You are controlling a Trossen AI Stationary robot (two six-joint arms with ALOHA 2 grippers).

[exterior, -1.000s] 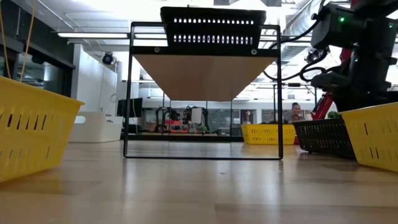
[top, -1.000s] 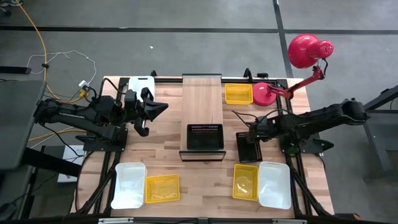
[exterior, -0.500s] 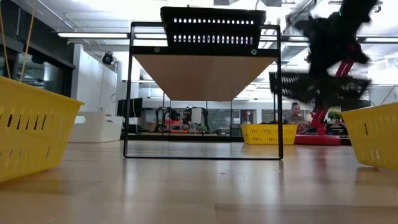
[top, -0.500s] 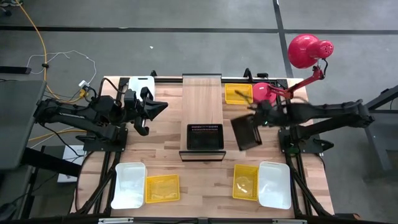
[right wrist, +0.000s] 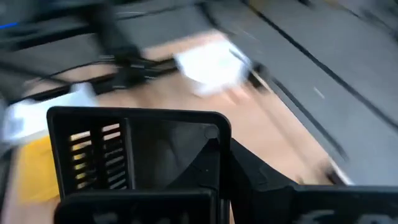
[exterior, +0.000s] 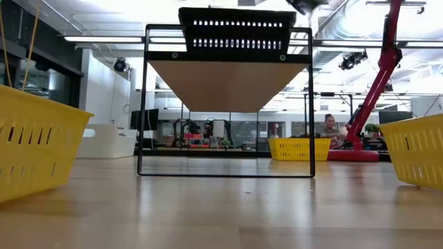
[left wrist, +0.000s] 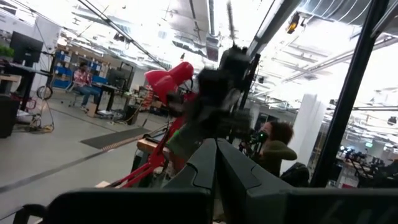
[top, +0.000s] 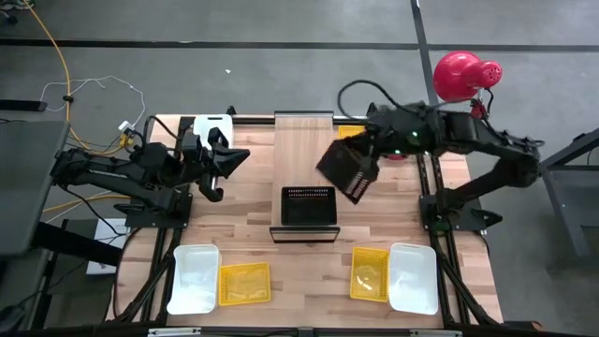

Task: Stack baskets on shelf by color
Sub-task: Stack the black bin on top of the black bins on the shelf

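High view: our right gripper (top: 367,161) clamps a black mesh basket (top: 347,171) aloft; we must next nest it in the black basket on the shelf (top: 309,203). The left gripper (top: 234,159) waits, fingers together.

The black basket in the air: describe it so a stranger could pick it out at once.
Start at the shelf running down the middle of the table. Just off its right edge, the right claw holds a black mesh basket tilted in the air. The other black basket sits flat on the shelf's near end; this one touches no surface.
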